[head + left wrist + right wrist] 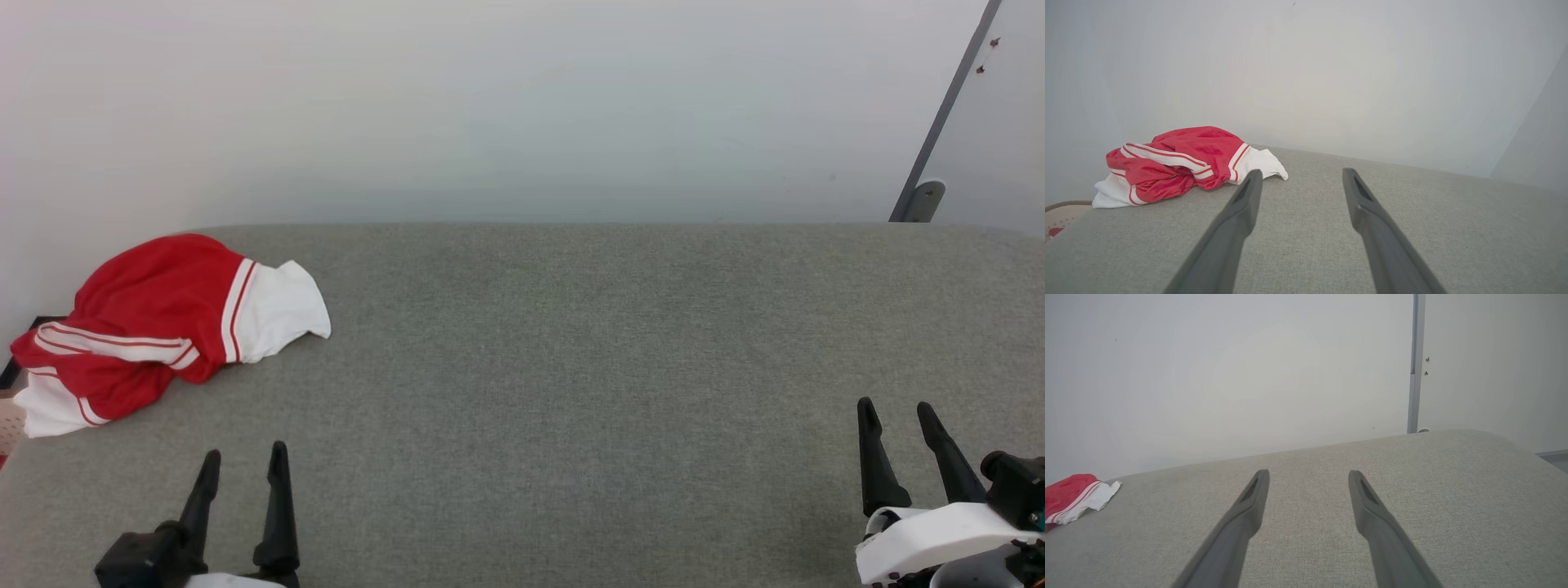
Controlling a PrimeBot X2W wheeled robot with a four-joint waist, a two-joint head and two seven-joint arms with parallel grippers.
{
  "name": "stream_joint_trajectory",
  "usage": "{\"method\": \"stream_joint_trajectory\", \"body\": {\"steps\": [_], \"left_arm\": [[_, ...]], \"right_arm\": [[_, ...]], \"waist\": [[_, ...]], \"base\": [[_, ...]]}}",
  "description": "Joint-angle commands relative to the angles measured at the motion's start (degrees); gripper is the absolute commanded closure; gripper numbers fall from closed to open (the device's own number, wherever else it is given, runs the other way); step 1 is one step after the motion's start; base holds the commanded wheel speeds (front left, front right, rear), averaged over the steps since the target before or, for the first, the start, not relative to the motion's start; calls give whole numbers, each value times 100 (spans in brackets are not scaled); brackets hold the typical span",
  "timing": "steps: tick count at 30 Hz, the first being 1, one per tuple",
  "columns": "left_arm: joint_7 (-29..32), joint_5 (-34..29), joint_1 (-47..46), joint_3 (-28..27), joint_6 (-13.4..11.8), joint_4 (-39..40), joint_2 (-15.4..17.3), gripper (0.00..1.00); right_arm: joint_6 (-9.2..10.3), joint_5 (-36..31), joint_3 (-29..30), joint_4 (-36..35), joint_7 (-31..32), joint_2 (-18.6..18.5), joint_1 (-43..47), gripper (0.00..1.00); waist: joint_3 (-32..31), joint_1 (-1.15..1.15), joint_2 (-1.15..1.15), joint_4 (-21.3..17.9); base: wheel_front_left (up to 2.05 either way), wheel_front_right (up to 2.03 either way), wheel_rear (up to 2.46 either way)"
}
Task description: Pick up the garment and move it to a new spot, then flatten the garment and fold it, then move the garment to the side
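Note:
The garment (pixel 155 322) lies crumpled in a heap at the far left of the grey cushioned surface (pixel 571 367), red with a white sleeve sticking out to the right. In the left wrist view the garment (pixel 1180 165) sits ahead and to the left of my fingers. My left gripper (pixel 245 461) stands open at the lower left, short of the heap, holding nothing. At the lower right my right gripper (pixel 896 412) is open too and empty. The right wrist view catches the garment (pixel 1073 496) at its far left edge.
A pale wall (pixel 522 106) runs along the back of the surface. A grey post (pixel 939 122) leans at the upper right. The surface's left edge drops off beside the garment, where a bit of a perforated pale object (pixel 1061 214) shows.

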State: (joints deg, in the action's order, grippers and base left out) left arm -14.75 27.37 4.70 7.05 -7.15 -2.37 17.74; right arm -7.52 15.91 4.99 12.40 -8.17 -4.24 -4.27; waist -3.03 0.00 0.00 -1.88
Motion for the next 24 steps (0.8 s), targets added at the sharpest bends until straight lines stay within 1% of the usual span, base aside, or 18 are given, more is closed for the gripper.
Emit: {"method": "stream_joint_trajectory", "body": {"steps": [1,17,24], "left_arm": [[-43,-98,44,1,-18,31,26,0],[-38,-59,67,-112,95,-27,-12,0],[-37,26,92,-279,-13,-88,-71,0]], "right_arm": [[6,-110,-15,-34,-46,-18,-11,0],[6,-64,-44,-45,-8,-15,-10,0],[6,85,-310,-37,31,-86,-12,0]], "waist": [[-4,0,0,0],[-12,0,0,14],[-58,0,0,204]], "base": [[0,0,0],[0,0,0],[0,0,0]]}}
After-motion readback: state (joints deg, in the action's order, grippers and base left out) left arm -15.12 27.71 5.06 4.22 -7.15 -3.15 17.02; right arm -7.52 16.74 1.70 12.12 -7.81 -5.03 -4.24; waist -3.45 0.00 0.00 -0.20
